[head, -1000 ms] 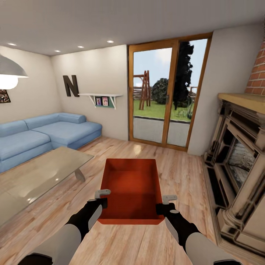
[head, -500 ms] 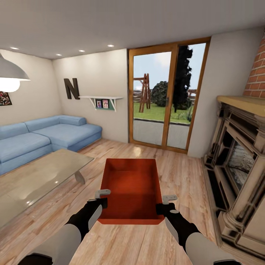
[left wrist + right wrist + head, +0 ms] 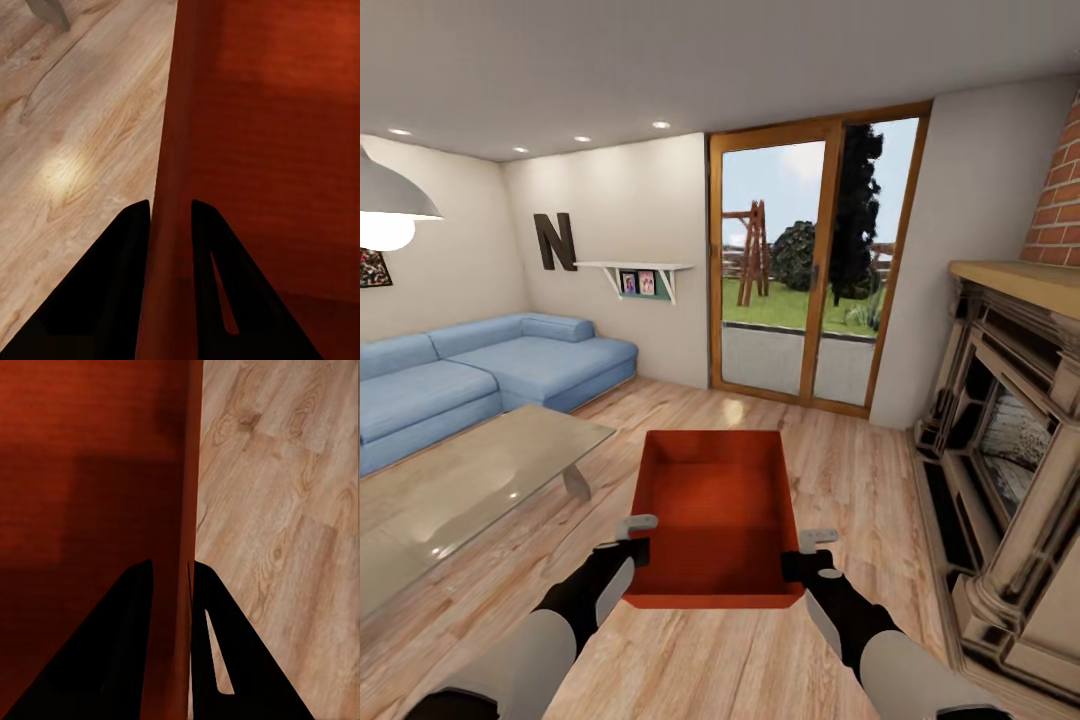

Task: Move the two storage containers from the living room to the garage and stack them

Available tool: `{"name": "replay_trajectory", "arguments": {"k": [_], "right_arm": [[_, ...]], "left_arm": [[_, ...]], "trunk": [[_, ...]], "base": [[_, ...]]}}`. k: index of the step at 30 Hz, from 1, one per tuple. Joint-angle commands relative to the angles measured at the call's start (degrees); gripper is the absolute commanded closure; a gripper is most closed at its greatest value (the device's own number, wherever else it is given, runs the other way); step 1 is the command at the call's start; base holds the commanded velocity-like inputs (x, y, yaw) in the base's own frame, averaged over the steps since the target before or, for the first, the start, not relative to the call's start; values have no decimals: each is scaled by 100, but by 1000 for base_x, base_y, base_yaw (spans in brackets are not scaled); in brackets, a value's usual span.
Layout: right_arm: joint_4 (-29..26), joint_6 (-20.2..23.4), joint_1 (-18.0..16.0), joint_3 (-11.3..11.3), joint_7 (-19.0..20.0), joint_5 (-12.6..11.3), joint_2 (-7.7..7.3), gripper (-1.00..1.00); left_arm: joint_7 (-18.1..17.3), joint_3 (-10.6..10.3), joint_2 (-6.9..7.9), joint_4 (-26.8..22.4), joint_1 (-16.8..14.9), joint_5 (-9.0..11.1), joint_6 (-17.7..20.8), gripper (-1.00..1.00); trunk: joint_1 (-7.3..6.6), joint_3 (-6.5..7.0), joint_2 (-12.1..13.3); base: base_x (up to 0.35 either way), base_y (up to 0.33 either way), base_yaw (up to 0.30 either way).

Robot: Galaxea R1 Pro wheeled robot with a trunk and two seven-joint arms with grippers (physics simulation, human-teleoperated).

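My left gripper (image 3: 628, 536) and right gripper (image 3: 807, 552) each pinch a side wall of the smooth orange-red open-topped plastic bin (image 3: 715, 510) (slightly tapered), held above the glossy wood plank floor (image 3: 840, 470). Beyond: glass table (image 3: 470, 480), blue corner sofa (image 3: 480, 370).

Both arms reach forward and low from the shoulders, forearms converging slightly toward twelve o'clock. The left gripper (image 3: 632, 535) sits at about eleven o'clock, its two dark fingers (image 3: 112, 285) pinched astride the left wall of the storage container (image 3: 715, 500). The right gripper (image 3: 808, 552), at one o'clock, mirrors it, clamped on the right wall, apparently with firm contact.
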Motion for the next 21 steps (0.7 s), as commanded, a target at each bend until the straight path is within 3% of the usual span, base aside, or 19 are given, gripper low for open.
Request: {"name": "replay_trajectory", "arguments": {"k": [1,3,7,14,21], "right_arm": [[-2,39,3,65,-22,-14,-5,100],[-2,36,3,1,-6,85,-8,100],[-2,32,6,-99,10,211,-11,100],[-2,65,6,-165,24,415,3,100],[-2,82,4,-215,22,488,22,100]], "left_arm": [[79,-12,26,-36,-9,27,-7,100],[79,-116,8,-9,-8,149,-27,100],[103,-109,-17,52,-8,146,-142,100],[123,-300,-13,255,-8,461,-350,100],[123,-383,-8,273,-9,565,-352,100]], "trunk": [[1,-8,-6],[1,-8,-6],[1,-8,-6],[1,-8,-6],[1,-8,-6]], "base": [[0,0,0],[0,0,0],[0,0,0],[0,0,10],[0,0,202]]}}
